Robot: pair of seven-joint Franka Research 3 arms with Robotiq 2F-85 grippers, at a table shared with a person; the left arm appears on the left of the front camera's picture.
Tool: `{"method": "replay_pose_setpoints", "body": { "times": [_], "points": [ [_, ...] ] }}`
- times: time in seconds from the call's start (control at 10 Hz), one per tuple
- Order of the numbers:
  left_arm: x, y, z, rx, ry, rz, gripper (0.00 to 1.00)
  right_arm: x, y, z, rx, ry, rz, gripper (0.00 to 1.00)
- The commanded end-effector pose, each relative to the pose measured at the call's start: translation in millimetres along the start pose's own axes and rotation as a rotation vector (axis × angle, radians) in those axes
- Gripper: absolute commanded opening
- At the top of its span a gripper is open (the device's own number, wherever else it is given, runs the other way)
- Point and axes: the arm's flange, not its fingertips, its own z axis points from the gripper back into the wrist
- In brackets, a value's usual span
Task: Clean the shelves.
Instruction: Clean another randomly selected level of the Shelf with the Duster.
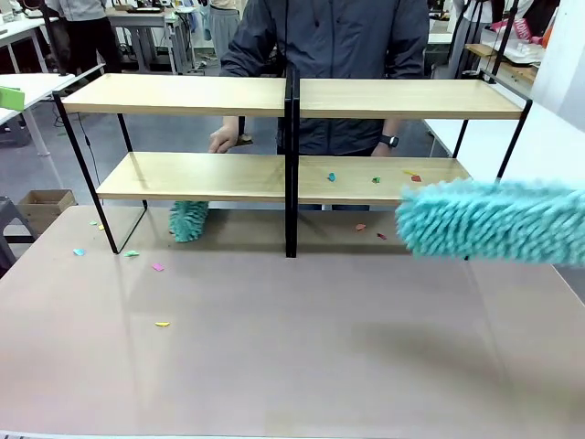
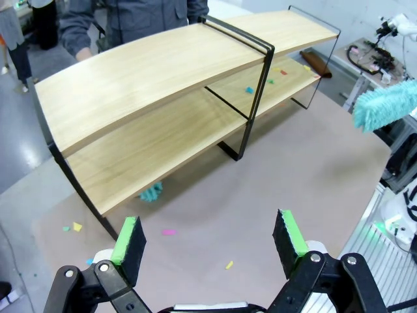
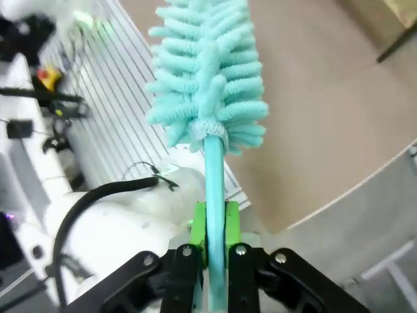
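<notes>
The right gripper (image 3: 215,227) is clamped on the thin handle of a teal duster (image 3: 207,72), whose fluffy head hovers near the right end of the shelves (image 1: 183,94) without touching them. The left gripper (image 2: 210,238) hangs empty, fingers apart, above the table (image 1: 302,366). The shelves stand at the table's far side; their 2 top boards look bare, but paper scraps (image 1: 375,179) lie on the lower right board, so some wiping seems left.
</notes>
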Motion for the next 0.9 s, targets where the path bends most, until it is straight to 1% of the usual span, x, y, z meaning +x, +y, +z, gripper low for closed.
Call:
{"method": "replay_pose_setpoints", "body": {
  "times": [0.0, 0.1, 0.2, 0.3, 0.4, 0.5, 0.6, 0.7, 0.8],
  "points": [
    [1, 1, -1, -0.009, -0.007, 0.001, 1.00, 37, 19, -25, -0.112, -0.069, 0.038, 0.13],
    [1, 1, -1, -0.009, -0.007, 0.001, 1.00, 60, 20, -47, -0.166, -0.163, 0.005, 0.13],
    [1, 1, -1, -0.009, -0.007, 0.001, 1.00, 78, 25, -69, -0.232, -0.226, -0.074, 0.13],
    [1, 1, -1, -0.009, -0.007, 0.001, 1.00, 92, 33, -90, -0.204, -0.230, -0.109, 0.13],
    [1, 1, -1, -0.009, -0.007, 0.001, 1.00, 93, 39, -104, -0.198, -0.096, -0.102, 0.13],
    [1, 1, -1, -0.009, -0.007, 0.001, 1.00, 81, 13, -73, -0.155, -0.201, -0.037, 0.13],
    [1, 1, -1, -0.009, -0.007, 0.001, 1.00, 81, 13, -73, -0.155, -0.201, -0.037, 0.13],
    [1, 1, -1, -0.009, -0.007, 0.001, 1.00, 90, 23, -101, -0.172, -0.172, -0.066, 0.13],
    [1, 1, -1, -0.009, -0.007, 0.001, 1.00, 100, 24, -108, -0.219, -0.233, -0.053, 0.13]
  ]
}}
